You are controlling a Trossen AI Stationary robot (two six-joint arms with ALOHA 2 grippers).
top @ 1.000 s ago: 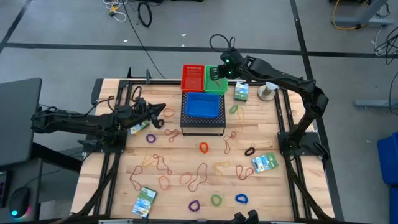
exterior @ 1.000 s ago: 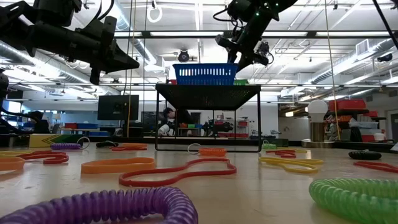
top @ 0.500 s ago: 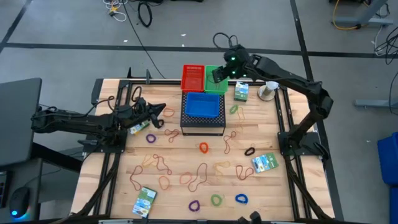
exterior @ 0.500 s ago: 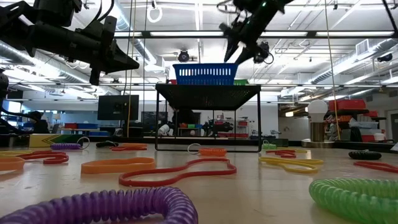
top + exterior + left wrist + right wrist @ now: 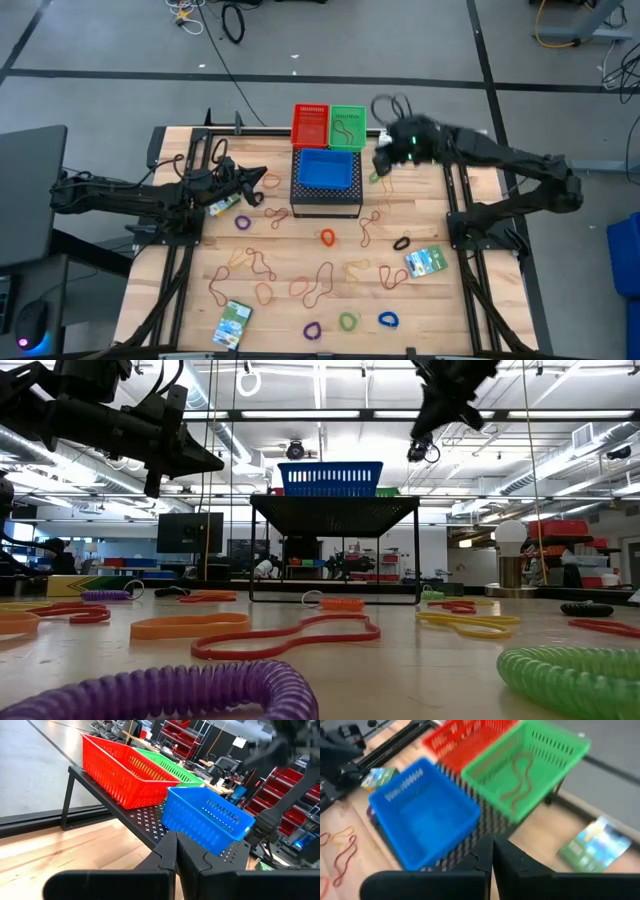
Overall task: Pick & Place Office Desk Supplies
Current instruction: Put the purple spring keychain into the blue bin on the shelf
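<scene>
Swinging away from green basket [image 5: 347, 126], right gripper [image 5: 385, 157] now pinched shut, empty; rubber band [image 5: 515, 779] lies inside basket. Drop done; plenty bands left on surface [image 5: 290, 312]. Left gripper [image 5: 262, 180] shut, parked.

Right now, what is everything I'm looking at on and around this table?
Baskets: three, red, green, blue, on the black perforated stand.
Rubber band: one, red, inside the green basket.
Thin rubber bands: many, tan, orange, red, spread over the table.
Thick loops: purple, green, blue, black, near the front and right.
Green-white boxes: front left, right, under the left arm.
Left gripper: shut, left of the stand.
Right gripper: shut, right of the baskets.
</scene>
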